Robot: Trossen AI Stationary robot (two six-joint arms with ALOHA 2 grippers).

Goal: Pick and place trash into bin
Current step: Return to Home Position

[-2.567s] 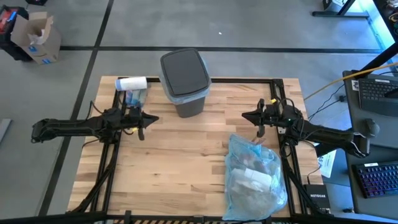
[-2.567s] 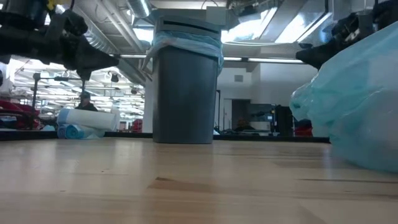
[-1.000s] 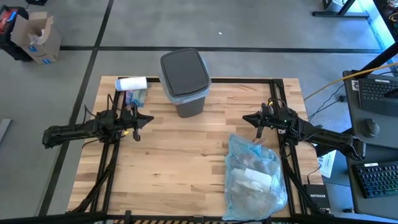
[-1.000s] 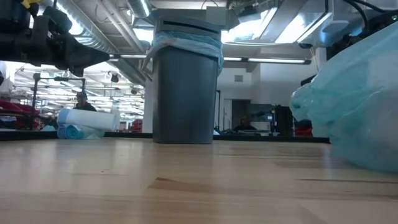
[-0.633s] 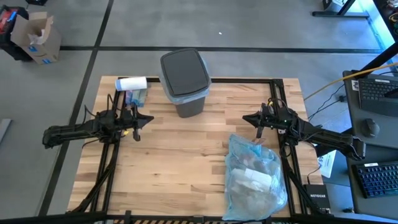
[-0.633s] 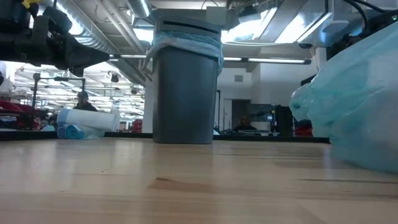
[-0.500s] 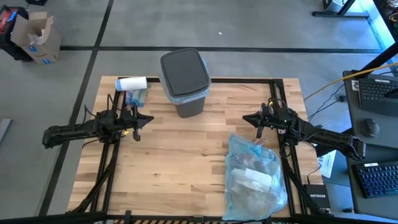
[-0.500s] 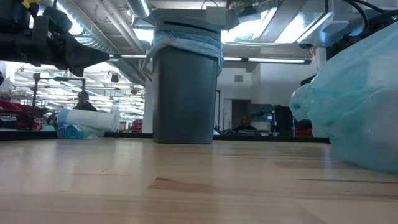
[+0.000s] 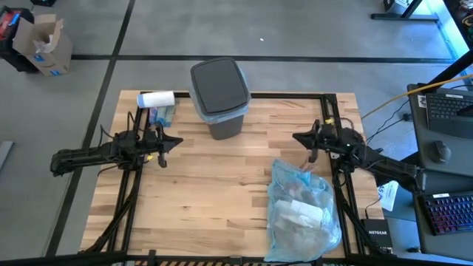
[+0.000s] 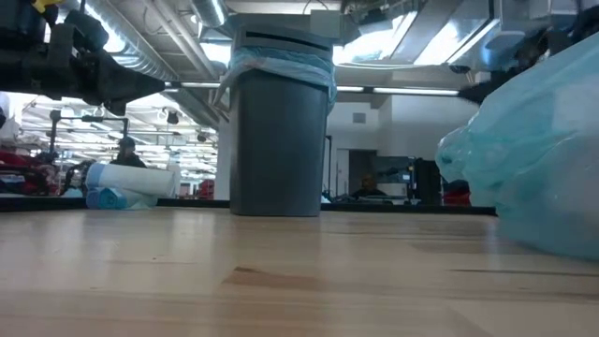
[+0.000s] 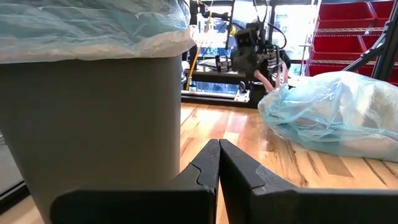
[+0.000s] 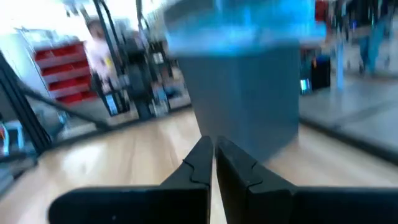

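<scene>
The dark grey bin [image 9: 219,96] stands at the table's far edge with its lid on and a light blue liner showing at the rim [image 10: 279,58]. The trash lies inside a light blue bag [image 9: 303,210] resting on the table at the near right; white pieces show through it. My left gripper [image 9: 179,140] hovers shut left of the bin, pointing level toward the table's right; in the left wrist view [image 11: 219,144] the bin wall [image 11: 93,106] is close beside it. My right gripper [image 9: 296,137] hovers shut beyond the bag's far end, pointing toward the bin [image 12: 249,93].
A white roll [image 9: 157,99] and a blue roll [image 9: 163,114] lie at the table's far left corner. Black frame rails [image 9: 133,199] run along both sides of the table. A cardboard box [image 9: 41,44] sits on the floor, and a desk with keyboards [image 9: 447,111] stands to the right.
My right gripper has drawn back a little toward the table's right edge and sunk slightly, staying shut. The bin and the bag have not moved.
</scene>
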